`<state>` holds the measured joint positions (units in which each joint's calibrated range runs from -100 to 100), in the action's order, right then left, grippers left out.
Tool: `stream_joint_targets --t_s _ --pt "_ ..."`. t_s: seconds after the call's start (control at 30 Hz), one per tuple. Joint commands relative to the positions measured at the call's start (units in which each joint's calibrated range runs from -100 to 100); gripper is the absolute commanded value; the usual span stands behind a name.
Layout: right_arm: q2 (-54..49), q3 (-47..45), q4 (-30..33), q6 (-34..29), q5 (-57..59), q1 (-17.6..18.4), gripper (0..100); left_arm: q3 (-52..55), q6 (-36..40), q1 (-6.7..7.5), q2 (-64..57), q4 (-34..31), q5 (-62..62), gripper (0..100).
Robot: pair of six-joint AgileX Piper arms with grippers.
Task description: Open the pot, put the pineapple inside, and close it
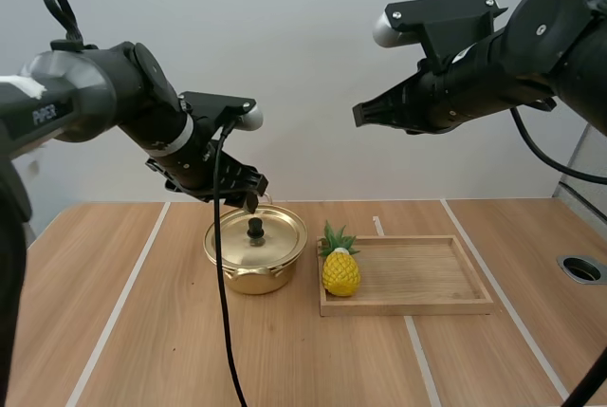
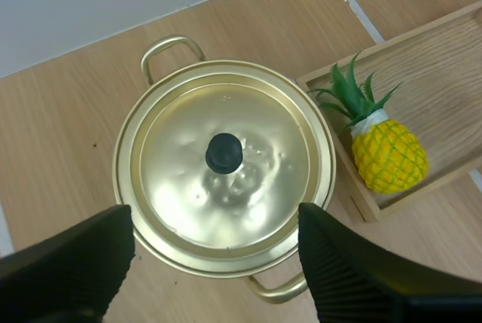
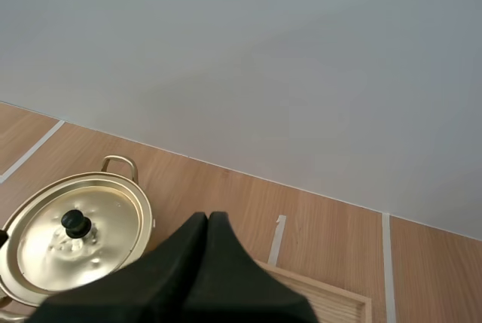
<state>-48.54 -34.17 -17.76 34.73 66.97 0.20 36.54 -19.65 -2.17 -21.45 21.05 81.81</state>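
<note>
Two arms are reaching over the worktop (image 1: 142, 331) in the high view. The left fingers (image 1: 250, 200) are hanging just above the back rim of the pot (image 1: 256, 265). Their gap is hard to make out here, as the wrist is covering them. The lid (image 1: 275, 236) is sitting closed on the pot. Its black knob (image 1: 255, 228) is lying just below the fingertips, apart from them. The pineapple (image 1: 340, 271) is resting in the near left corner of the wooden tray (image 1: 417, 279), just right of the pot. It is lying on its side. The right fingers (image 1: 365, 115) are hovering high above the tray, pointing left.

Left wrist view: the left fingers are standing wide apart, ribbed faces turned inward, holding nothing. Their bases are being cut off at the frame edge. The lid is lying between and beyond the tips, and the knob is sitting in line with the gap, touching neither finger. The near pot handle is partly hidden by one finger. The pineapple is lying beside the pot, outside the gap, and the tray is running out of frame.

Right wrist view: the right fingers are pressing together as one dark wedge, gripping nothing. The lidded pot is sitting beyond them and off to one side, well apart. A tray corner is peeking out beside the wedge.
</note>
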Motion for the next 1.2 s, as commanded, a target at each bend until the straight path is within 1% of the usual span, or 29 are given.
stream_joint_targets --t_s 0.0,0.27,0.5,0.7,1.07,1.17 --pt "-0.21 0.44 -1.46 0.28 0.3 0.07 0 0.23 -1.03 -0.08 2.66 1.6 -3.07 100" --pt "-0.21 0.44 -2.22 0.28 0.3 0.07 0 0.23 -4.21 -0.08 8.48 5.36 -7.79 100" --pt "-0.21 0.44 -2.61 0.28 0.3 0.07 0 0.23 -5.84 0.01 11.57 6.61 -9.3 100" --pt "-0.21 0.44 -3.39 0.28 0.46 0.07 0 0.23 -7.89 0.01 13.9 8.93 -9.61 100" --pt "-0.21 0.44 -3.39 0.28 0.46 0.07 0 0.23 -10.84 0.01 16.98 9.17 -10.38 100" --pt "-0.21 0.44 -3.5 0.28 1.06 0.07 0 0.23 -12.22 0.01 17.72 10.6 -10.38 100"
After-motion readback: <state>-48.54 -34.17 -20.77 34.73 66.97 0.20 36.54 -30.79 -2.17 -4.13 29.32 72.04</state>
